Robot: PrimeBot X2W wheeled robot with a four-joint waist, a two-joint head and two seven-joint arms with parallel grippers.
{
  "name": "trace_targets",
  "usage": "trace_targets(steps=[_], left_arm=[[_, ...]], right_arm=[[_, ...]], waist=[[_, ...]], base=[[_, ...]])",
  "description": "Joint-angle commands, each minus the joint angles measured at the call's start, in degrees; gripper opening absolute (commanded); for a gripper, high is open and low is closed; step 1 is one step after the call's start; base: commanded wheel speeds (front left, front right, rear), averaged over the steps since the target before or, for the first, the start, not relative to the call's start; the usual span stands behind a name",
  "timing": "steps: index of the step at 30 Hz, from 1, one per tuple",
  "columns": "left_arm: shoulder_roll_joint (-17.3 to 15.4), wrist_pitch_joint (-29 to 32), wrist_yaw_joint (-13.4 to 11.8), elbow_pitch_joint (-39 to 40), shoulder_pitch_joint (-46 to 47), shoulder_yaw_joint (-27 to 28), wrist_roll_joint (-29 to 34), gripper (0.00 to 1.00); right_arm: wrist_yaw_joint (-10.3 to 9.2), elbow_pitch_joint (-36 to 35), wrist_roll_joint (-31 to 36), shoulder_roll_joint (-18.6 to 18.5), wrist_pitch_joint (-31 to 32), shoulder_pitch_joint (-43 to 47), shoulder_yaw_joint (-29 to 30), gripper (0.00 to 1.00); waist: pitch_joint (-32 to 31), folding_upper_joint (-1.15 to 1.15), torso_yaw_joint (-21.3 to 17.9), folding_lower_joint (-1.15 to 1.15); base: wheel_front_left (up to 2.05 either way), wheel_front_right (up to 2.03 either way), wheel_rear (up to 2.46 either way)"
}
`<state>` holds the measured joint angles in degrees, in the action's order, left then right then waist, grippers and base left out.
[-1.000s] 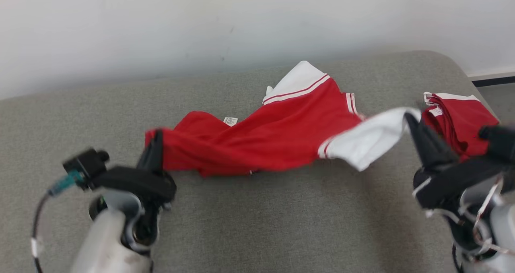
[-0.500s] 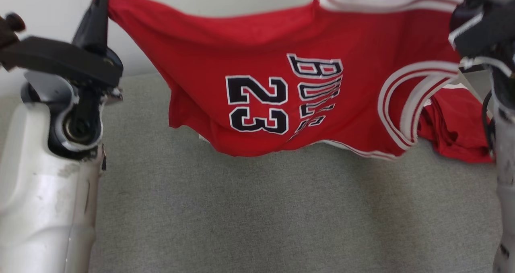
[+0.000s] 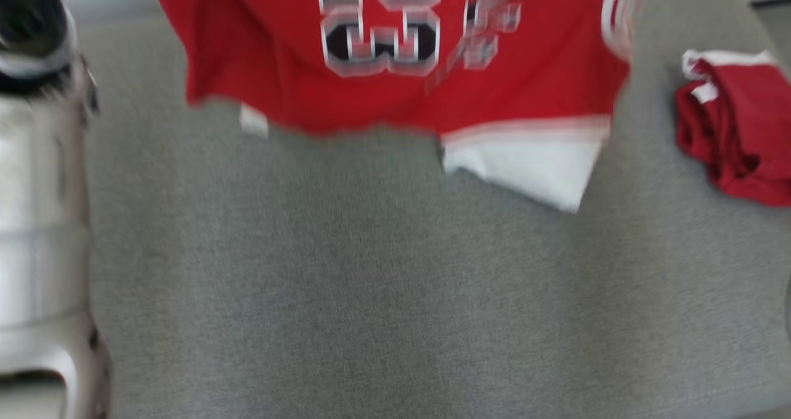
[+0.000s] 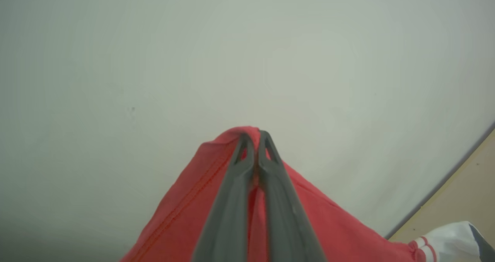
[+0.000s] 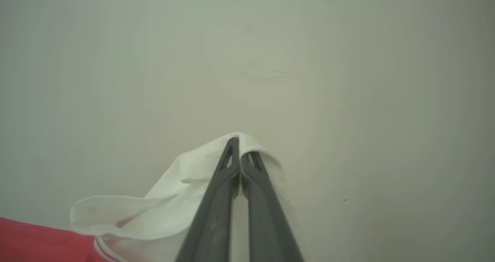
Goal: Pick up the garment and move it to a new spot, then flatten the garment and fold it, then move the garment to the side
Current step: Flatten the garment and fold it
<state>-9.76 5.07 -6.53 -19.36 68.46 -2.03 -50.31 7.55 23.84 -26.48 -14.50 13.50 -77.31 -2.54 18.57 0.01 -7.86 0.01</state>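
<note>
Two corners pinched — jaws of the left gripper (image 4: pixel 255 135) clamped on a red edge, the right gripper (image 5: pixel 239 146) on a white one — and the garment (image 3: pixel 395 97) hangs above the grey cushion (image 3: pixel 371 283), so we'd lower it level and taut.

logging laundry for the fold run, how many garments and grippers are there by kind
hanging red sleeveless jersey with white panels: 1
crumpled red-and-white cloth bundle on grey upholstered surface: 1
dark two-finger grippers, left gripper and right gripper, each shut on the jersey: 2
total: 4
</note>
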Motion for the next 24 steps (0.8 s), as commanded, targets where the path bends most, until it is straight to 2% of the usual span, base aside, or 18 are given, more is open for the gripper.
trace_targets(steps=[1,5,8,12,18,24], left_arm=[[-0.74,-1.20,0.19,-0.25,2.67,0.70,0.59,0.00],[-2.12,-6.70,1.79,-1.16,11.12,0.85,3.37,0.00],[-2.77,-11.07,4.00,-1.50,17.63,1.24,4.40,0.00],[-3.49,-15.88,8.34,-2.20,22.94,0.30,6.12,0.00],[-2.96,-19.14,12.60,-6.01,20.11,-0.40,5.98,0.00],[-1.68,-20.07,13.84,-8.10,13.37,-1.26,4.53,0.00]], right_arm=[[-0.14,0.96,0.69,0.80,-1.37,-2.57,1.48,0.00],[-0.14,3.49,2.42,2.99,-8.70,-11.82,7.07,0.00],[-0.14,3.60,3.97,3.96,-15.29,-18.88,10.27,0.00],[-0.14,3.09,5.73,3.25,-21.18,-23.49,9.09,0.00],[-0.14,2.78,3.81,-0.63,-24.72,-18.70,3.93,0.00],[-0.14,0.41,1.13,-4.75,-25.10,-9.68,-1.94,0.00]], waist=[[11.90,-0.01,-0.02,-0.01],[18.39,-0.01,-0.03,-0.01],[22.17,-0.01,0.29,-0.01],[26.21,-0.01,0.82,-0.01],[29.42,-0.01,2.36,-0.01],[26.57,-0.01,3.51,-0.01]], base=[[0.00,0.00,0.00],[0.00,0.00,0.00],[0.00,0.00,0.00],[0.00,0.00,0.00],[0.00,0.00,0.00],[0.00,0.00,0.00]])
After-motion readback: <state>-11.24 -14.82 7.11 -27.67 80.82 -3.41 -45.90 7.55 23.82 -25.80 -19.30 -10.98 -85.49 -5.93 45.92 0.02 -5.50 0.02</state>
